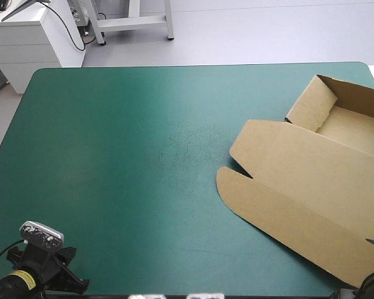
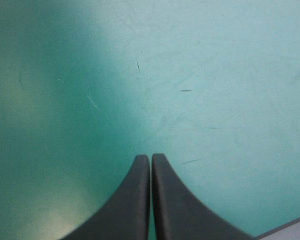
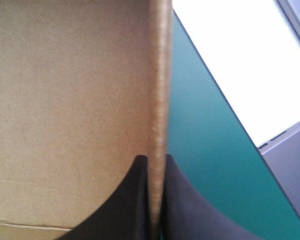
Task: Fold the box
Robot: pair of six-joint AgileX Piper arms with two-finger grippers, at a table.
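Note:
The brown box (image 1: pixel 311 180) lies at the table's right side as an open tray. Its walls (image 1: pixel 311 103) stand raised at the far right. The lid (image 1: pixel 287 218) lies flat, reaching toward the front edge with a rounded flap. My right gripper (image 3: pixel 154 157) is shut on the upright edge of one box wall (image 3: pixel 160 75), with the box's inner board (image 3: pixel 65 100) beside it; in the high view this gripper is almost wholly out of the picture. My left gripper (image 2: pixel 150 156) is shut with nothing in it, over bare cover near the table's front left corner, far from the box.
The teal-green cover (image 1: pixel 143 156) stretches bare from the box to the left edge. The table's right edge (image 3: pixel 225 95) runs close beside the held wall. The table's edge (image 2: pixel 290 225) shows just by my left gripper.

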